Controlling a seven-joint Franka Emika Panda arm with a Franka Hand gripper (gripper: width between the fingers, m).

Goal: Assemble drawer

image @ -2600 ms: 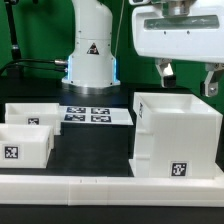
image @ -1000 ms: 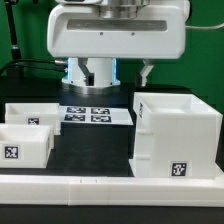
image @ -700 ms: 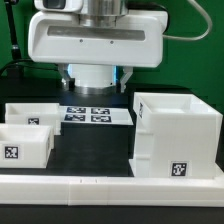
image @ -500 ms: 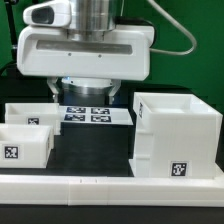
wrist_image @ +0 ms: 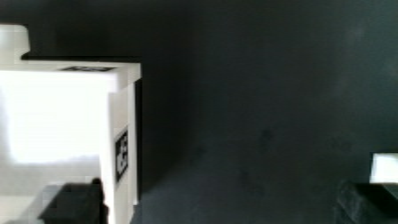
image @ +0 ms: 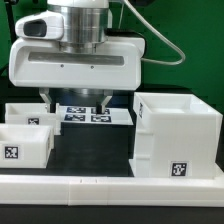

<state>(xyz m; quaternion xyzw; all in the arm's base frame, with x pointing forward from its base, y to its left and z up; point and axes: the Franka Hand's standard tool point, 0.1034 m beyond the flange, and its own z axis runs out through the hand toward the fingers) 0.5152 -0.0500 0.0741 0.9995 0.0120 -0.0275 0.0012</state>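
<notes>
The drawer's large housing (image: 176,135) stands at the exterior view's right. Two white open-top trays sit at the left, one in front (image: 25,146) and one behind it (image: 30,112), each with square tags. My gripper (image: 75,102) hangs open and empty above the black table, between the trays and the housing, its dark fingertips (image: 47,100) spread wide. In the wrist view a white tagged tray (wrist_image: 63,120) fills one side. The gripper (wrist_image: 222,212) shows only its dark fingertips (wrist_image: 71,205) at the frame corners, with bare black table between them.
The marker board (image: 95,115) lies flat behind the gripper. A long low white rail (image: 110,186) runs along the front edge. The arm's white base (image: 85,20) stands at the back. A white corner (wrist_image: 384,166) shows at the wrist view's edge.
The gripper has swung from above the housing at the exterior view's right across to the left and come lower. It stays open and empty. The drawer parts have not moved.
</notes>
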